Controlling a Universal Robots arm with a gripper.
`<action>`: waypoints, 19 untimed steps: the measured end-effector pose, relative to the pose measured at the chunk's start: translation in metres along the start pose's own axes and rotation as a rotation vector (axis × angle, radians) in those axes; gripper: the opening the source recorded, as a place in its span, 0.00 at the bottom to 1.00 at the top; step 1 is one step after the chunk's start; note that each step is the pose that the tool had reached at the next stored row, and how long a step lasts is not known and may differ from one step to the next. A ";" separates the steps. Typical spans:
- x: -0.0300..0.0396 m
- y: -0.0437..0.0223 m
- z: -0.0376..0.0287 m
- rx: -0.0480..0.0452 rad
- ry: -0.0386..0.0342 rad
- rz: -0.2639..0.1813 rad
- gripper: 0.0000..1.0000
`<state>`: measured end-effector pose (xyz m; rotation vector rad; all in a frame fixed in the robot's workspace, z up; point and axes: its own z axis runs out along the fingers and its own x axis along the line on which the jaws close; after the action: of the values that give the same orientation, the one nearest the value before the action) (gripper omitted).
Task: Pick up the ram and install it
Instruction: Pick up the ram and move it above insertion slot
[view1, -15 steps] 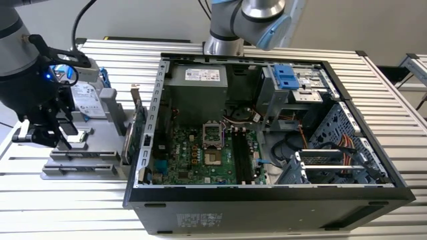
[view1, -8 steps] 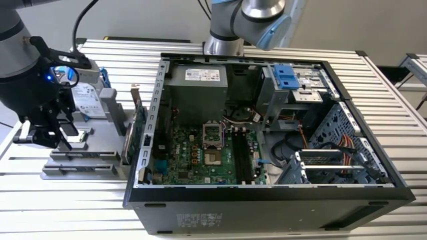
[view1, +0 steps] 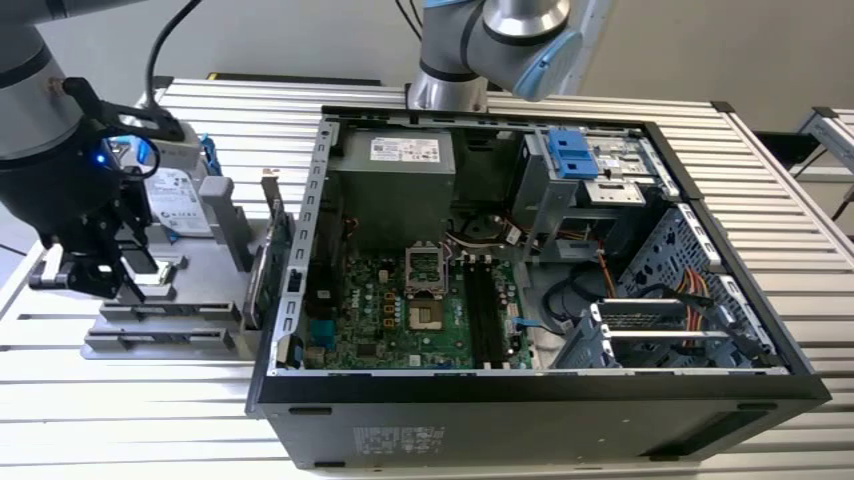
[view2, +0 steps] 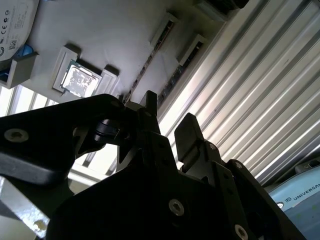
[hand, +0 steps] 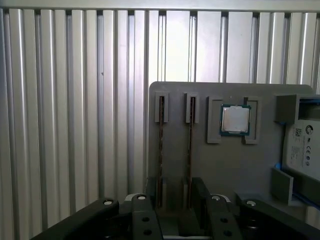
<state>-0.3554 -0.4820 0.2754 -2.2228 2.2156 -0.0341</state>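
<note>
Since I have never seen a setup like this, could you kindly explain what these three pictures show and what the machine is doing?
This is a robot arm whose gripper ends in two black fingers. The exterior view comes from a camera off the arm. It shows an open computer case on a slatted metal table. Beside the case, toward that view's left, is a grey holder with spare parts. The two wrist views come from cameras riding on the arm, looking past the fingers. In the first wrist view the holder carries the ram, a thin dark strip standing on edge. A second strip stands beside it, and there is also a square silver chip. The fingers are open and hold nothing; they hover close to the strips.
</note>
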 end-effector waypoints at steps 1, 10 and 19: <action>0.0000 0.0000 0.0010 0.0000 0.0000 0.000 1.00; -0.0001 0.0002 0.0084 0.0000 0.0001 0.000 1.00; -0.0002 0.0002 0.0119 0.0000 0.0001 0.000 1.00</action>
<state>-0.3554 -0.4820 0.2635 -2.2232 2.2152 -0.0341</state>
